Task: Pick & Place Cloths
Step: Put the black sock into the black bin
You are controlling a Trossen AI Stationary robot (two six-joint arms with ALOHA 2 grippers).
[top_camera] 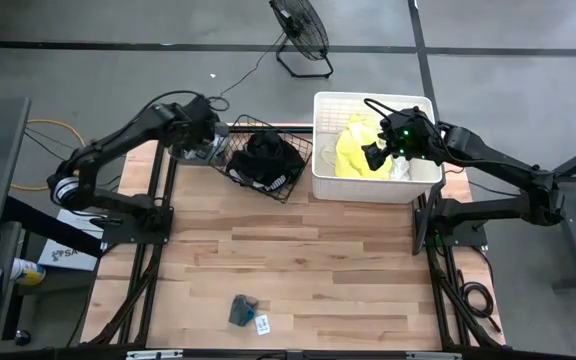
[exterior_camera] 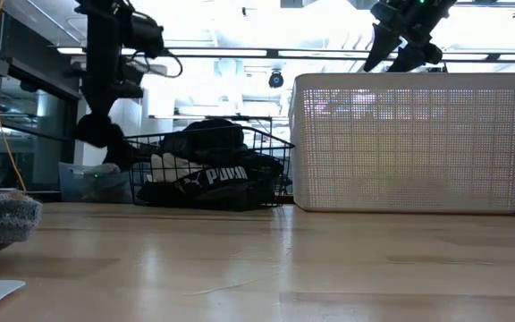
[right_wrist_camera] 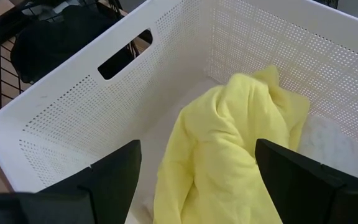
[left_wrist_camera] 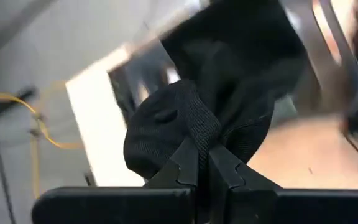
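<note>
A black cloth [left_wrist_camera: 194, 134] is pinched between the fully closed fingers of the left tool [left_wrist_camera: 201, 165], which is seen in the high view at about eleven o'clock on the wooden surface [top_camera: 298, 260], just beside the left edge of the black wire basket [top_camera: 268, 165]. In the low view the bundled cloth is seen hanging below that tool, outside the basket wall. More black cloths [top_camera: 268, 160] are heaped inside the basket, one of them marked with white lettering [exterior_camera: 226, 174].

The right tool [right_wrist_camera: 194, 180] is held with its fingers spread wide over the white plastic tub [top_camera: 373, 185] at about one o'clock, and nothing is gripped between them. Directly beneath it a neon yellow cloth [right_wrist_camera: 229, 143] is lying crumpled inside the tub, with a pale sheer cloth [right_wrist_camera: 328, 146] partly visible beside it against the tub wall.

At about six o'clock on the surface, well apart from both containers, a small grey cloth [top_camera: 243, 310] is lying next to a white card [top_camera: 263, 323].
</note>
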